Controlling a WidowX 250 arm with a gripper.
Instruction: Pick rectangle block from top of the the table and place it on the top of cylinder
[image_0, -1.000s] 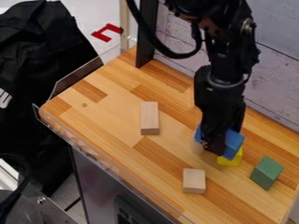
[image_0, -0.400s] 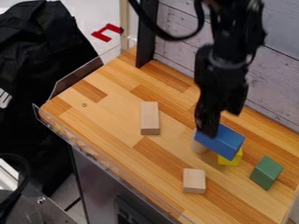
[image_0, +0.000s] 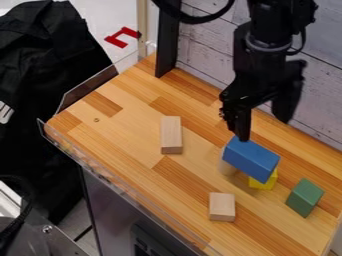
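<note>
Table (image_0: 137, 131): striped wood, running slantwise across the view with the blocks on it
Arm (image_0: 267, 47): black, hanging from the top edge over the table's far side
Hand (image_0: 264, 130): wide apart and gripping nothing, one finger (image_0: 241, 125) right by the blue block's far left corner; whether they touch, I cannot tell
Blue block (image_0: 251, 159): the task's rectangle, most likely; lying over the cylinder at its left end and over the yellow block toward its right; placing looks done, with only a clear lift away left
Handling: probably light, stiff and smooth, hard to damage but easy to knock round; if it needs straightening, best taken across its narrow width near the middle, pinched gently, since a brush at one end could swing it off the cylinder
Long pale block (image_0: 171, 134): flat on the table, well apart to the left
Green block (image_0: 305, 197): near the table's right side
Short pale block (image_0: 222, 206): toward the near edge
Yellow block (image_0: 261, 185): partly hidden under the blue one
Cylinder (image_0: 228, 168): pale, upright, partly covered by the blue block
</note>
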